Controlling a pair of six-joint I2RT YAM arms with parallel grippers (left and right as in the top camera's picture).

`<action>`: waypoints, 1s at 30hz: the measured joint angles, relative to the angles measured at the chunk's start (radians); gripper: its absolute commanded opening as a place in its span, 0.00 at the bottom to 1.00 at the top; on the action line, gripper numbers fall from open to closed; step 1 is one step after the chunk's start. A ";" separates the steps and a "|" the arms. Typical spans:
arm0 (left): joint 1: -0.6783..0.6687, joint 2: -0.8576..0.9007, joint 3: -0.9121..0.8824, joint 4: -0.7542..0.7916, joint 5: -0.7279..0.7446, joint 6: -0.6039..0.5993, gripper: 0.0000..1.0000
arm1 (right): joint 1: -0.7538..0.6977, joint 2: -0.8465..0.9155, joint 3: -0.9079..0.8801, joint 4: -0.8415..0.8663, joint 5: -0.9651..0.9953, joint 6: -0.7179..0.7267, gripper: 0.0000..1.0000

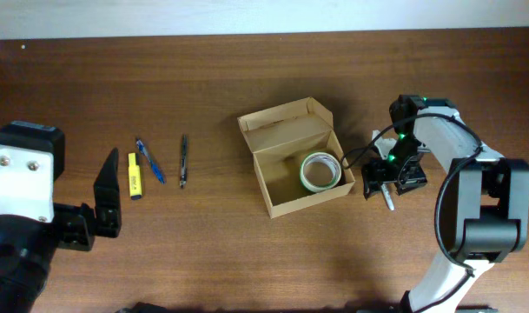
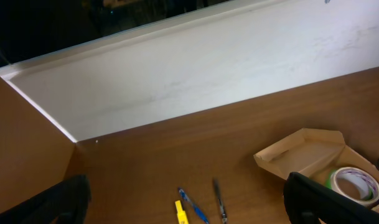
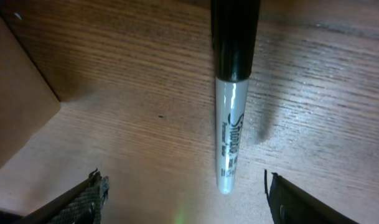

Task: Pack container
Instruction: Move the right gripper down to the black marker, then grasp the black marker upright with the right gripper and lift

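The container [image 1: 281, 193] is an open tan cardboard box in the middle of the table, its lid flap [image 1: 286, 117] folded back. A roll of tape [image 1: 319, 171] lies inside it. My right gripper [image 1: 390, 184] hovers just right of the box, open, over a grey marker with a black cap [image 3: 229, 130] that lies on the wood between the fingers [image 3: 89, 199] without touching them. The box wall [image 3: 15, 106] shows at the left of the right wrist view. My left gripper [image 1: 108, 198] is open and empty at the far left, with the box [image 2: 307, 152] and the tape [image 2: 354, 183] to its right.
A yellow highlighter [image 1: 135, 176], a blue pen [image 1: 149, 161] and a black pen [image 1: 183, 161] lie side by side left of the box, in front of the left gripper [image 2: 189, 208]. A white wall edge [image 2: 195, 68] runs behind the table.
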 measured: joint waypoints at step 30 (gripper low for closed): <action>0.000 0.000 0.000 0.000 0.000 0.000 0.99 | 0.000 0.000 -0.011 0.167 0.047 -0.018 0.69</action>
